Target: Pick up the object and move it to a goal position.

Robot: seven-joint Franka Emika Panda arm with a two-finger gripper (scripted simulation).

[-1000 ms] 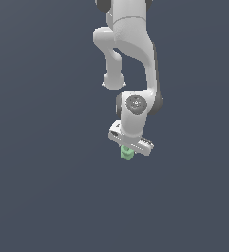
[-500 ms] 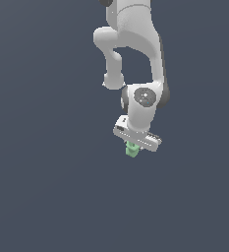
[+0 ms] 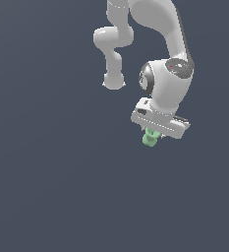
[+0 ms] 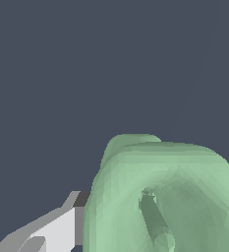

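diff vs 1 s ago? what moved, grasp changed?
The gripper has carried the green object toward the exterior view's right, along with the wrist; it has also been raised. Nothing was picked up or released: the object stays clamped under the gripper, filling the wrist view beside one of the fingers. The plain dark background is unchanged.

object point(image 4: 165, 197) cropped; jaws mostly hidden

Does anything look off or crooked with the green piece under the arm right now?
Nothing stands out. The green piece hangs directly under the gripper, whole and undamaged, with a hollow end in the wrist view. Whether the jaws clamp it squarely cannot be told.
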